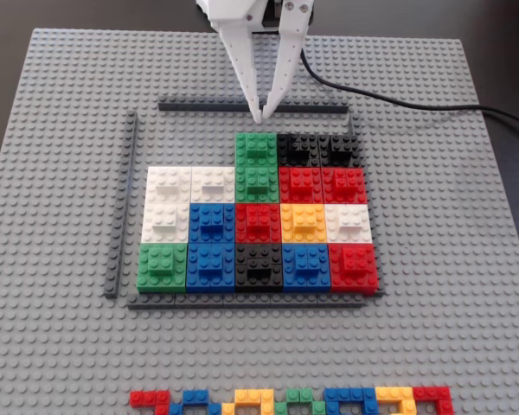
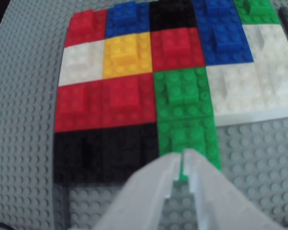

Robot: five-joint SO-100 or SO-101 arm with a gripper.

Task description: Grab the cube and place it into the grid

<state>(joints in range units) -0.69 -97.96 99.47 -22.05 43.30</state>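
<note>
**green cube seated in the top row, fingers nearly closed and empty above it**

laid out on a large grey studded baseplate (image 1: 60, 285), so that every block clicks down and holds its place. framed on that plate by thin dark grey strips (image 1: 121, 207): the grid (image 1: 259, 216) of coloured square blocks, with the strips marking the outline to be filled. filled solid in the three lower rows; filled only partly in the top row, with two cells to the left of the green in the fixed view showing bare grey plate.

placed in that top row, touching a black block (image 1: 298, 149) on its right and another green block (image 1: 258, 181) below it: the cube (image 1: 257, 147), flat and flush with its neighbours, so seemingly pressed home. judged from this, placement looks done or all but done.

poised just past the cube's far edge, near the top strip: the white gripper (image 1: 264, 114), fingers drawn almost together with only a thin slit between the tips, gripping nothing visible. seen in the wrist view as two pale fingers (image 2: 156, 184) whose tips overlap the near part of the green block (image 2: 187, 139), with a sliver of green showing through the gap; contact with the block cannot be told.

lined up along the near edge of the plate: a row of small flat coloured bricks (image 1: 294, 400), well apart from the grid and untouched.
</note>
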